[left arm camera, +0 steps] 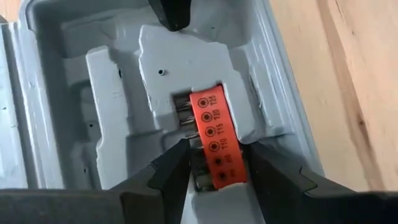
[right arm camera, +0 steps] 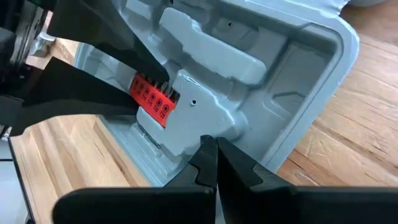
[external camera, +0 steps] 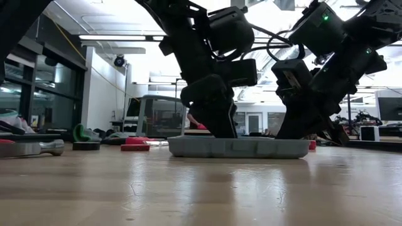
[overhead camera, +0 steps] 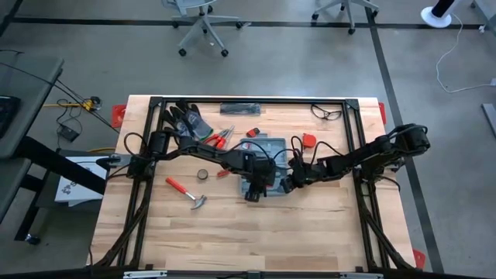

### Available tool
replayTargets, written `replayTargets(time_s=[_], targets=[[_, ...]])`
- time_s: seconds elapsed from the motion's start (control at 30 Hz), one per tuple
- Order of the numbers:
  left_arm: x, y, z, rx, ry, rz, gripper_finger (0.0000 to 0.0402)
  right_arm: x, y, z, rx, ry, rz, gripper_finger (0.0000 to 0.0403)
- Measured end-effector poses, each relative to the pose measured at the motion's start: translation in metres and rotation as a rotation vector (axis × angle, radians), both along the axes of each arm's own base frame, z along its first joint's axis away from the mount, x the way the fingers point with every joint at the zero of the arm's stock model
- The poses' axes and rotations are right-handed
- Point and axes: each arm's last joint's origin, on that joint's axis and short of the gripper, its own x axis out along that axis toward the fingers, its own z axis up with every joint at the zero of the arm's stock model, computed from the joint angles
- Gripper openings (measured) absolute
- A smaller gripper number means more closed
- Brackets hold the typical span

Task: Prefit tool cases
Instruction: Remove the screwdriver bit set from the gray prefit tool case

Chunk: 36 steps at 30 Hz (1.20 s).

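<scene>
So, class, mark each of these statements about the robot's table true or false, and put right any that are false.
1. The tool case lies open on the table. True.
2. The left gripper has its fingers on either side of an orange bit holder that sits in a recess of the case. True.
3. The right gripper has its fingers spread wide. False: they are shut together, at the case's edge.
4. The hammer lies inside the case. False: it lies on the wood, to the left of the case.
5. The dark gloves lie near the table's far left corner. True.
</scene>
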Motion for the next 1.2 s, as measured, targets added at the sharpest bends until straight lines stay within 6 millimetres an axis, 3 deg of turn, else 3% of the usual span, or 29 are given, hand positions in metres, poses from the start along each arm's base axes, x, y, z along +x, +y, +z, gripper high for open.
replayTargets(time_s=[0.53, 0.93, 1.2], targets=[[-0.007, -0.002, -0.004, 0.011, 0.069, -0.074, 0.0145, 0.001, 0.0, 0.001, -0.01, -0.007, 0.012, 0.0], [-0.003, -0.013, -0.01, 0.148, 0.038, 0.02, 0.0144, 0.0, 0.0, 0.0, -0.01, 0.003, 0.002, 0.0], [0.0, -0.017, -0.016, 0.054, 0.03, -0.009, 0.0108, 0.0, 0.0, 0.0, -0.005, 0.005, 0.007, 0.0]])
